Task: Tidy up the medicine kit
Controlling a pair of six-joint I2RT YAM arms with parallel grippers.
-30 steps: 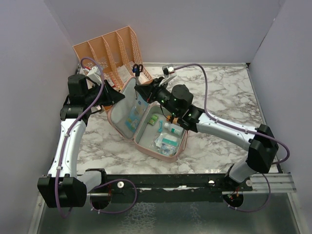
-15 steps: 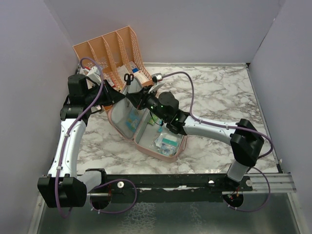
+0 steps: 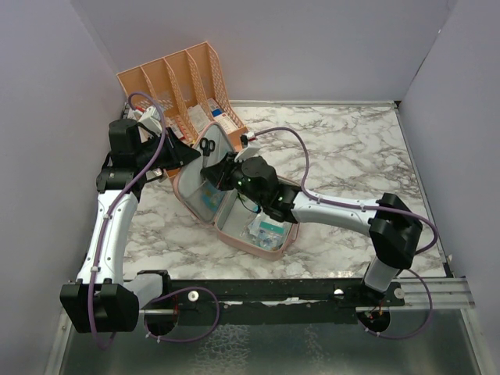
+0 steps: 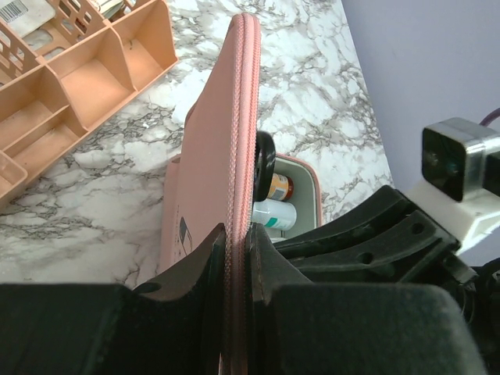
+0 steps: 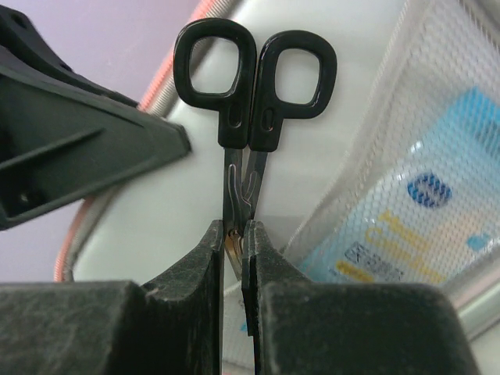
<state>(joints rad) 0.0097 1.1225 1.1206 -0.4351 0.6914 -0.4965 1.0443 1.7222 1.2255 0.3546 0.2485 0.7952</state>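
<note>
Scissors (image 5: 234,125) are gripped by the blades in the right end effector (image 5: 234,234), close to the kit lid (image 4: 215,156), which the left end effector (image 4: 238,242) pinches.

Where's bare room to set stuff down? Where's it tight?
Free: marble table right of the medicine kit, out to the right wall; narrower strip between kit and left arm. Tight: back left, where organizer, left gripper clamping the lid, and right gripper holding scissors meet.

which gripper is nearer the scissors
Right: the right gripper is shut on the scissors; the left gripper clamps the kit lid beside them.
</note>
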